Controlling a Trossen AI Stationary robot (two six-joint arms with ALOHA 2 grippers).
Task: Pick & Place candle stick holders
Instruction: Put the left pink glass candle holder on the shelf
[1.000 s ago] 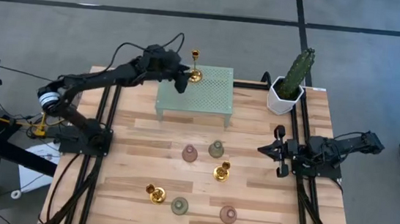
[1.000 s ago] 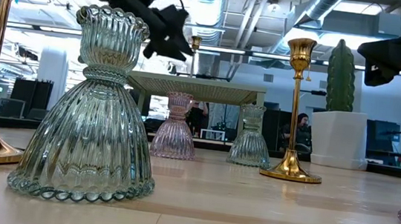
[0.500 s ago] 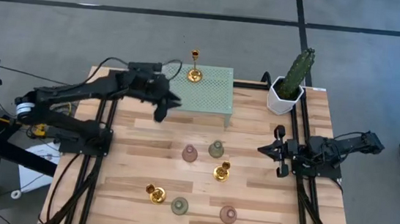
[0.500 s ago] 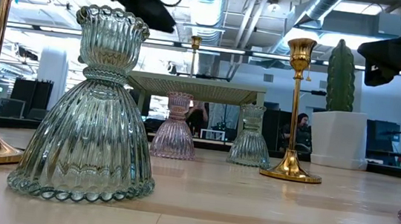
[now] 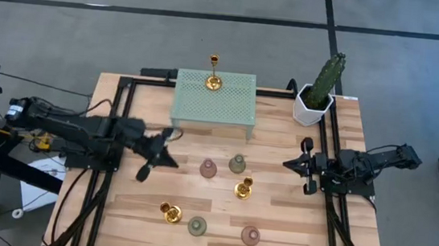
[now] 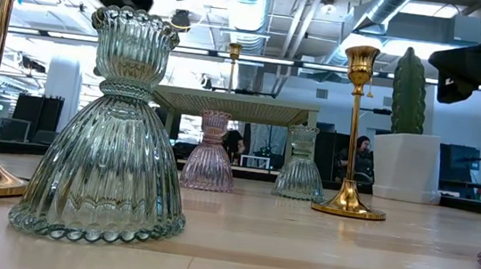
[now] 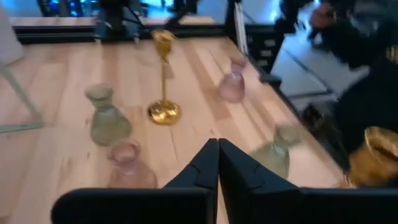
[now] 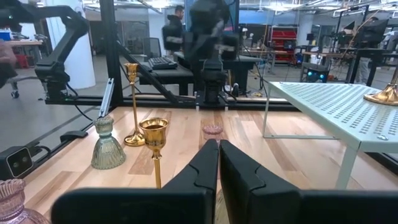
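Gold, thin-stemmed and top-heavy, the candle stick holders look like the ones most likely to go over. One gold holder [image 5: 213, 80] stands on the mint green perforated stand [image 5: 214, 106], close to its back edge. Six more are on the bench [image 5: 274, 225] in front of the stand: a pink holder [image 5: 208, 168] and a green holder [image 5: 237, 164] side by side nearest it, a second gold holder [image 5: 243, 189] just beyond them, then a third gold holder [image 5: 170, 212], another green one [image 5: 197, 226] and another pink one [image 5: 250, 236] in a loose row farthest from the stand.

The left gripper [image 5: 150, 158] hangs well above the bench in front of the stand's left leg, near the pink holder, its jaws pressed together and holding nothing. Judging by the spacing, a sideways approach with the jaws shut could knock the pink holder or sweep on into the green one; they need to open before any descent. The gold stems look narrow, so an off-centre grip might tip one, and its round base could roll.

The squat bell-shaped holders are ribbed glass with wide skirts; they seem steadier, though slippery.

The right gripper [image 5: 306, 165] waits off to the stand's right front, near the cactus [image 5: 325, 78], its jaws also shut and empty.
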